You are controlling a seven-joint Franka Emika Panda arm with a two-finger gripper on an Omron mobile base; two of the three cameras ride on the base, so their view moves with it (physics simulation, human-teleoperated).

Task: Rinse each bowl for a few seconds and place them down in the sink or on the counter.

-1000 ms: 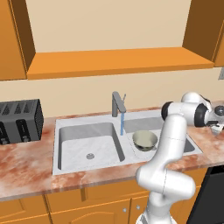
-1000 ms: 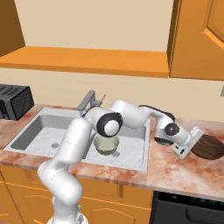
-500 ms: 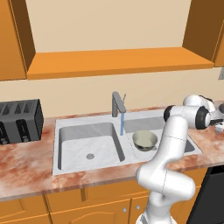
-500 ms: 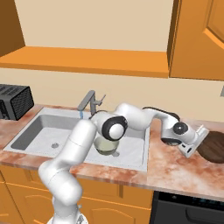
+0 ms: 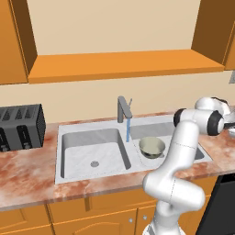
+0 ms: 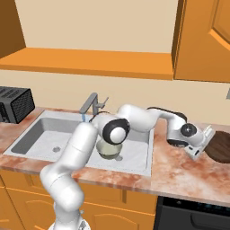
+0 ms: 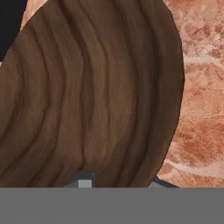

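Note:
My gripper holds the dark brown bowl (image 6: 221,148) over the reddish marbled counter (image 6: 179,173) right of the sink (image 6: 40,139). In the hand view this bowl (image 7: 96,96) is very close, its wood-grain inside under the hand. My gripper (image 6: 204,143) is closed on its near rim: one fingertip (image 7: 85,181) over the inside, the other just outside the edge. The cream-green bowl (image 5: 151,147) sits in the right basin beside the blue water stream (image 5: 128,130) falling from the faucet (image 5: 123,109). In the left base view my gripper (image 5: 228,124) sits at the far right edge.
A black toaster (image 5: 20,126) stands on the counter left of the sink. An orange wooden ledge (image 5: 124,66) runs above the faucet. A dark appliance front (image 6: 193,211) sits below the counter on the right, near the brown bowl.
My arm has stretched farther right along the counter, carrying the dark brown bowl along with the gripper. The cream-green bowl and the water stream are unchanged.

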